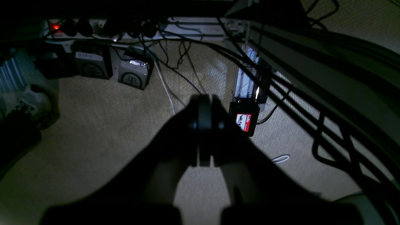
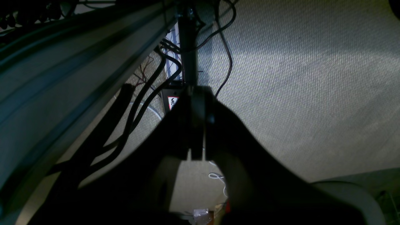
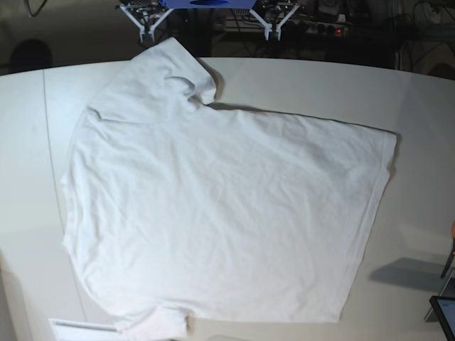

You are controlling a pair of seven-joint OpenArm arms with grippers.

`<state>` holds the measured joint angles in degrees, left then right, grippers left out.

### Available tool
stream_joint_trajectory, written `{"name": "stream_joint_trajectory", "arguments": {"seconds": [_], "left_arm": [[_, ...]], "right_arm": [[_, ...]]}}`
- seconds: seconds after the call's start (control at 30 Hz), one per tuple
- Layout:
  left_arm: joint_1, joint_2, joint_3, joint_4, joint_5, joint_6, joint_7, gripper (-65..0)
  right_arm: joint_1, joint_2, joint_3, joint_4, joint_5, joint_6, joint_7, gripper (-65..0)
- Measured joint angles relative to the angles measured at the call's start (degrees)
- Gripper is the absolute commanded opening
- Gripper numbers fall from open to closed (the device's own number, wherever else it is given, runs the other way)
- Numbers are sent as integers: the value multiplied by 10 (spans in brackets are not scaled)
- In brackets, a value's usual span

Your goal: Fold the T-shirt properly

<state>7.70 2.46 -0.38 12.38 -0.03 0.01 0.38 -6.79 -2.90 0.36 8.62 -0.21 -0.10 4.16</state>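
Note:
The white T-shirt lies spread flat on the white table in the base view, with its hem toward the right and one sleeve at the top left, the other at the bottom left. Both grippers show at the top edge of that view. In the left wrist view my left gripper is shut with nothing in it, hanging over carpet beside the table. My right gripper is likewise shut and empty, pointing down at the carpet in the right wrist view. Neither wrist view shows the T-shirt.
A power strip with a red light, power bricks, a labelled black box and many cables lie on the floor. A table frame rail runs close to the right gripper. A dark device sits at the table's right edge.

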Motion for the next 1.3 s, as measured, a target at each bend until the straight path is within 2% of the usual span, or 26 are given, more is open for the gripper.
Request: {"name": "stream_joint_trajectory", "arguments": {"seconds": [0.07,0.37,0.57,1.03,1.17,1.3], "left_arm": [[0,1,0,0,0,0,0,-642],[14,1,5,20,0,0,-1,-637],[39,-1,5,74,0,0,-2,-640],[48,-5,5,85,3,0,-3,-642],[96,-27,8,145,2,-2,-71,-642],[138,-57,7,178,3,1,-112,-650]], "right_arm": [[0,0,0,0,0,0,0,-592],[-1,0,0,0,0,0,2,-592],[-4,0,-2,0,0,0,63,-592],[-15,0,-2,5,0,0,69,-592],[-72,0,-2,95,0,0,69,-592],[-146,0,-2,205,0,0,63,-592]]}}
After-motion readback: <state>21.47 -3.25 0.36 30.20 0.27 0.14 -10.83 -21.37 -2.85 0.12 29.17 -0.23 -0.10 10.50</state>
